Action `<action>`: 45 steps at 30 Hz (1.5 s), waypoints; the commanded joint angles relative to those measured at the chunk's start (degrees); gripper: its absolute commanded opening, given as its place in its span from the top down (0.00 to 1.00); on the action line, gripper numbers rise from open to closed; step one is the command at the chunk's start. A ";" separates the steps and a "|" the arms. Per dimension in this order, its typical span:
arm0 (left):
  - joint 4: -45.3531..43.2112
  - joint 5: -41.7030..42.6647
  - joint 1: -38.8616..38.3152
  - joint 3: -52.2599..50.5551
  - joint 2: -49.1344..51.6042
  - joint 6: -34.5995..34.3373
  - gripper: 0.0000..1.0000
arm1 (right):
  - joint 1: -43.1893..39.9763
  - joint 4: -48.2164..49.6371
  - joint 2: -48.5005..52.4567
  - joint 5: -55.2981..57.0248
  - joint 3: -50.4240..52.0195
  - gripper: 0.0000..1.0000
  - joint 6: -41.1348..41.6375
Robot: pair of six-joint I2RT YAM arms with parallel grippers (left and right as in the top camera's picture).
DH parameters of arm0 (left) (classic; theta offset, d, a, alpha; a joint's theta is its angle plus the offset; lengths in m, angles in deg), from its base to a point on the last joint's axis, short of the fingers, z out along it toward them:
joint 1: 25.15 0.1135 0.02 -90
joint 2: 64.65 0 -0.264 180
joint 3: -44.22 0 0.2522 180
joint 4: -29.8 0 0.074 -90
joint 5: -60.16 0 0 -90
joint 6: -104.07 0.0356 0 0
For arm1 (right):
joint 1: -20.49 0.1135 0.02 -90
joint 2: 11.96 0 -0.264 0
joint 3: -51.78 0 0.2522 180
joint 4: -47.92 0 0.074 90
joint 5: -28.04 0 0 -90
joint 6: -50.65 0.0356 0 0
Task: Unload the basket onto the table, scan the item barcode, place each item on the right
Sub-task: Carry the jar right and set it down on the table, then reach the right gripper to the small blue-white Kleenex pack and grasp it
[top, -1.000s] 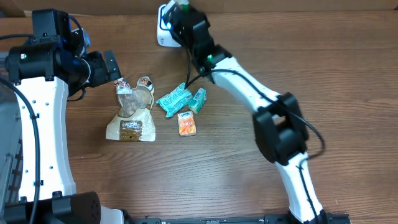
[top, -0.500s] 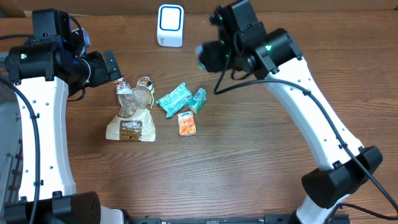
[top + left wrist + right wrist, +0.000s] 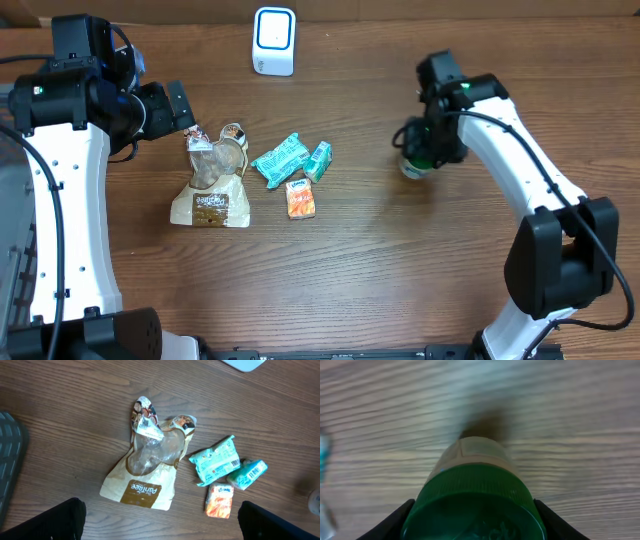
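The item is a small container with a green cap (image 3: 475,502) and a pale body (image 3: 472,455). My right gripper (image 3: 475,527) is shut on the cap, one dark finger (image 3: 390,522) on each side. In the overhead view the right gripper (image 3: 428,150) holds this container (image 3: 411,168) low over the table, right of centre. The white scanner (image 3: 273,40) stands at the back, far from it. My left gripper (image 3: 180,108) hangs open above the left of the table, holding nothing; its fingers (image 3: 60,520) frame the wrist view's bottom corners.
A brown paper bag (image 3: 210,190) with a clear window lies at the left. Beside it lie a teal packet (image 3: 279,159), a smaller teal packet (image 3: 318,160) and an orange packet (image 3: 300,198). The left wrist view shows the same bag (image 3: 147,475) and packets.
The right arm has swung from the scanner at the back over to the right and down, carrying the green-capped container. The left arm has not moved.
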 commanded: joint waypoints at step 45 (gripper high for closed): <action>-0.07 0.22 0.15 0.39 -0.87 0.42 0.00 | 18.99 23.39 0.24 -10.05 3.54 0.28 39.69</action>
